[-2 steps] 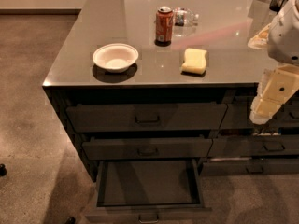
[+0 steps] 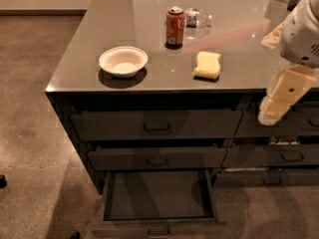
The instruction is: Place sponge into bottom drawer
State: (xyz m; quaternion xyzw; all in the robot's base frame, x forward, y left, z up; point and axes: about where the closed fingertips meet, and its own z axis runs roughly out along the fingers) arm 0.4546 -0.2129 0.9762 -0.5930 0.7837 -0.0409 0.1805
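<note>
The pale yellow sponge (image 2: 208, 65) lies on the grey counter (image 2: 99, 59) near its front edge, to the right of the white bowl. The bottom drawer (image 2: 157, 195) of the wider stack is pulled out, and its dark tray looks bare. My cream gripper (image 2: 271, 112) hangs at the right, in front of the counter's edge and the narrower drawer stack. It is well to the right of the sponge, lower in the picture, and apart from it. It holds nothing that I can see.
A white bowl (image 2: 123, 60) sits on the counter's left part. A red soda can (image 2: 175, 27) and a clear plastic bottle (image 2: 197, 19) stand behind the sponge. Two shut drawers (image 2: 157, 126) are above the open one. Brown concrete floor lies to the left.
My gripper and arm have shifted slightly left. The sponge, bowl, can and drawer have not moved.
</note>
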